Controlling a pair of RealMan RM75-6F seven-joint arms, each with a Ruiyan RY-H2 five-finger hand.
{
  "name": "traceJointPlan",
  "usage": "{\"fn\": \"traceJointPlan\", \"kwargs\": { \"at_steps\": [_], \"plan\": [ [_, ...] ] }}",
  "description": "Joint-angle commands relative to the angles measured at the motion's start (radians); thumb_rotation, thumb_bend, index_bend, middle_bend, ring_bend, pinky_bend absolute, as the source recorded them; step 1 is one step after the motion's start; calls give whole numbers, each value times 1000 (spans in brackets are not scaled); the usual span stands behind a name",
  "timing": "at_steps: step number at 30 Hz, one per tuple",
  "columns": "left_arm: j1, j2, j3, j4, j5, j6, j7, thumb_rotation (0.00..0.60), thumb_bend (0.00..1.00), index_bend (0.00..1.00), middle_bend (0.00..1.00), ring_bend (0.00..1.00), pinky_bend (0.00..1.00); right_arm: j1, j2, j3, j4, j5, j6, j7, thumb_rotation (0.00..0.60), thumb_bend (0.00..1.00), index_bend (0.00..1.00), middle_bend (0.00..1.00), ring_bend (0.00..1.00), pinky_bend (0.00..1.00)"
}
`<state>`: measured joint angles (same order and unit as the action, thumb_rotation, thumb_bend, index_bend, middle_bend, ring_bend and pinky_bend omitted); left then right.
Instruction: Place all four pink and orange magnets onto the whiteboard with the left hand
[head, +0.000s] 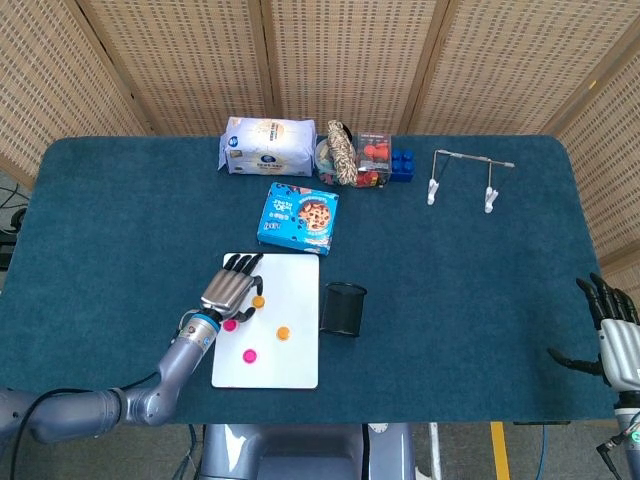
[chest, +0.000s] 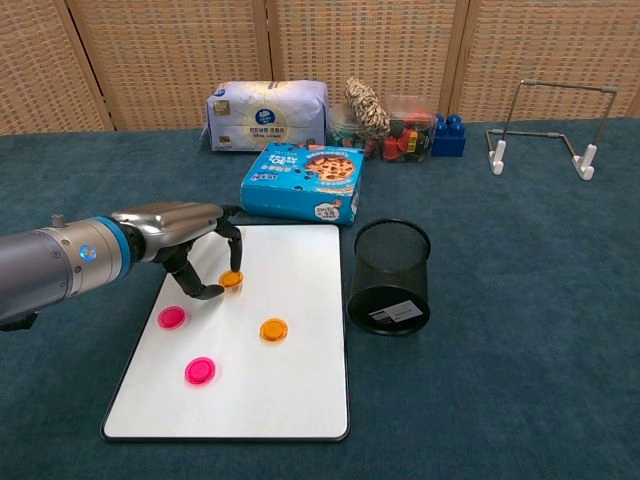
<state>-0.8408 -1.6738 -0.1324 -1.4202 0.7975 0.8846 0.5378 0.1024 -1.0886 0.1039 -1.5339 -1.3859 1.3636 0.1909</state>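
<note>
Woven cane screens behind, teal felt table (chest: 520, 330) in front. Left hand (chest: 185, 240) hovers over the upper-left part of the whiteboard (chest: 300, 400), fingers curled down, fingertip and thumb either side of an orange magnet (chest: 231, 278); cannot tell if it's actually pinched or just touched. On the whiteboard: pink magnet (chest: 171, 318) near its left edge, second pink magnet (chest: 200, 371) below that, second orange magnet (chest: 273, 329) around the middle. All four sit on the whiteboard. Blue-white bag (chest: 268, 115) at the back, well behind the whiteboard; blue cookie box (chest: 303, 181) just behind the whiteboard's top edge. Black mesh pen cup (chest: 390, 277) on its side just beside the whiteboard's right edge. Rope bundle (chest: 367, 107), clear tub of red pieces (chest: 404, 135) and blue block (chest: 449, 134) behind the whiteboard to the right. Wire stand (chest: 545, 125) far right of it. Right hand (head: 612, 335) at the far right table edge in head view, fingers spread, holding nothing.
</note>
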Motion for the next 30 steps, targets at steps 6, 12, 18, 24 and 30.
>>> {"fn": "traceJointPlan", "kwargs": {
  "at_steps": [6,12,18,24,30],
  "plan": [
    [-5,-1,5,0,2,-2,-3,600,377,525,0,0,0,-1,0,0,0,0,1,1,600,53,0,0,0,0],
    [-5,0,9,-1,14,1,-12,600,364,394,0,0,0,-1,0,0,1,-1,2,1,600,53,0,0,0,0],
    [-5,2,9,-2,18,2,-19,600,359,335,0,0,0,-1,0,1,0,-1,3,2,600,53,0,0,0,0],
    [-1,13,0,-19,38,9,-46,600,356,322,0,0,0,-1,0,1,0,0,2,3,600,53,0,0,0,0],
    [54,119,-3,-136,131,91,-111,600,310,199,0,0,0,-1,-1,1,3,-2,4,6,600,53,0,0,0,0]
  ]
}}
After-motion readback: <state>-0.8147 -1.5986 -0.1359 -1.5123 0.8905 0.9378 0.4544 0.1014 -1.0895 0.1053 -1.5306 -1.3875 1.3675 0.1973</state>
